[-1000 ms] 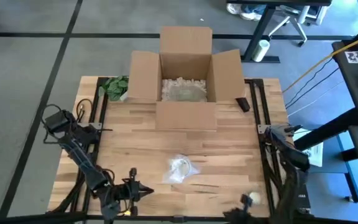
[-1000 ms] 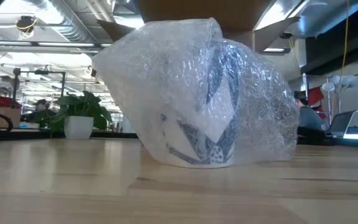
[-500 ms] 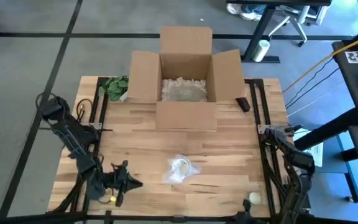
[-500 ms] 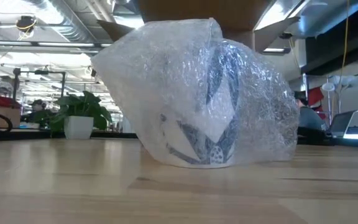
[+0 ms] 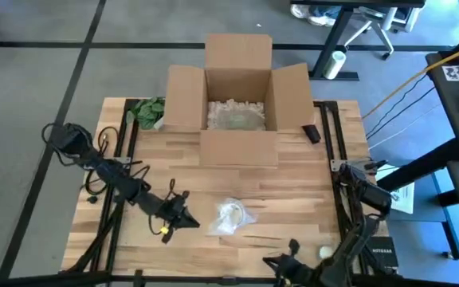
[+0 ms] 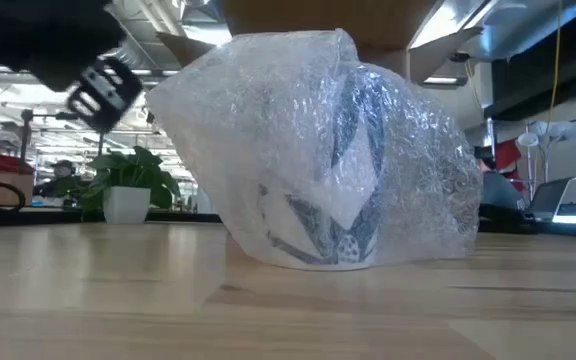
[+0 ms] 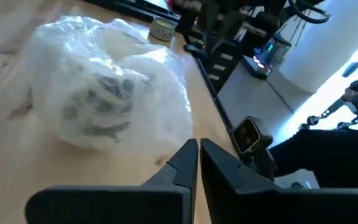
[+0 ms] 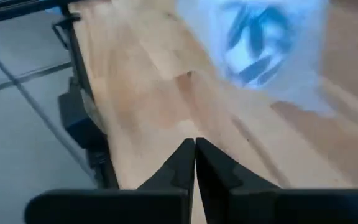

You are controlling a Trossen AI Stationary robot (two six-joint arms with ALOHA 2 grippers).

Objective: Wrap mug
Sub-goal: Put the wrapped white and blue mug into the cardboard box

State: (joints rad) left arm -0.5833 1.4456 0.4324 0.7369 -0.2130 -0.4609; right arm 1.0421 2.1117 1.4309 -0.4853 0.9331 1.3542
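1. mug (image 5: pixel 231 215) sits bundled in bubble wrap (image 6: pixel 408 150) near the table's (image 5: pixel 293 191) front edge, about mid-width.
2. left gripper (image 5: pixel 191 222) just beside it, fingers pressed together.
3. right gripper (image 5: pixel 271 261) at the front edge (also pinched closed, holding nothing).

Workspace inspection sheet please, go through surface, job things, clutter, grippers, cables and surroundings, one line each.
Surface: wooden table, bare across most of its middle.
Job's things: mug in bubble wrap near the front centre; open cardboard box with packing fill at the back.
Clutter: potted plant at the back left corner; roll of tape at the front right edge; small dark object beside the box.
Grippers: left gripper shut, just left of the wrapped mug; right gripper shut, at the front right edge.
Cables: yellow and dark cables off the table's right side.
Surroundings: grey floor, office chair, desks.
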